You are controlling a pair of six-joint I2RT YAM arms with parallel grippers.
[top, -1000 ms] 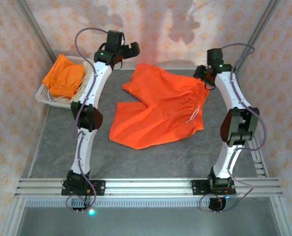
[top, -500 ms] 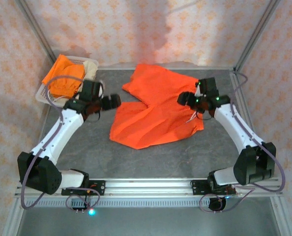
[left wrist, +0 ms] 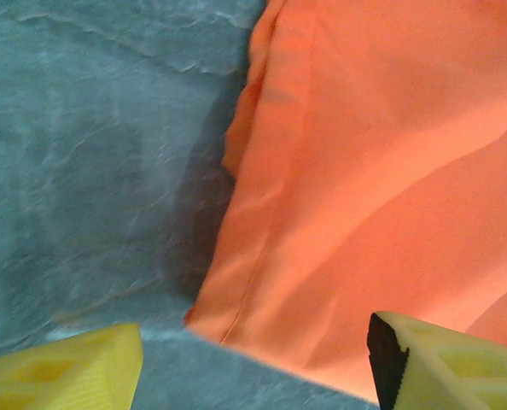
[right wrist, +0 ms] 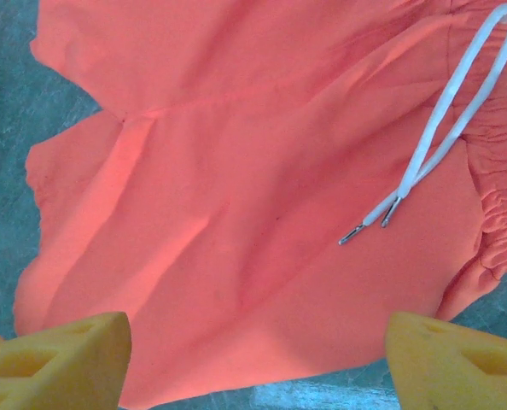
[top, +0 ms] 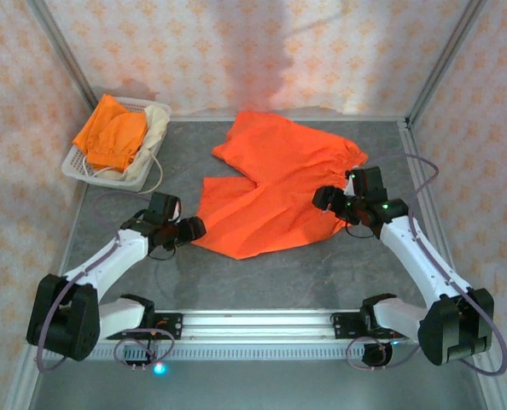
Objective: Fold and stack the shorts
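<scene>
The left gripper point(left wrist: 253, 376) stood with its jaws apart. The lower hem corner point(left wrist: 215, 320) of the spread orange shorts point(top: 270, 192) lay just above the gap, and the cloth ran off to the upper right of the wrist frame. The right gripper point(right wrist: 258, 363) was also parted, high over the waist end, with the white drawstring point(right wrist: 441, 137) at the upper right of its frame.

From above, these shorts lay flat at the centre of the grey table point(top: 322, 265), between the 2 grippers. Their long axis ran roughly left to right, with the 2 legs toward the left and the waistband point(top: 347, 166) toward the right. The left arm was therefore nearer the hem and the right arm nearer the waist, probably for a fold along that axis.

The second orange pair point(top: 113, 137) and the cream pair point(top: 155, 128) sat in the white basket point(top: 87, 171) at upper left.
</scene>
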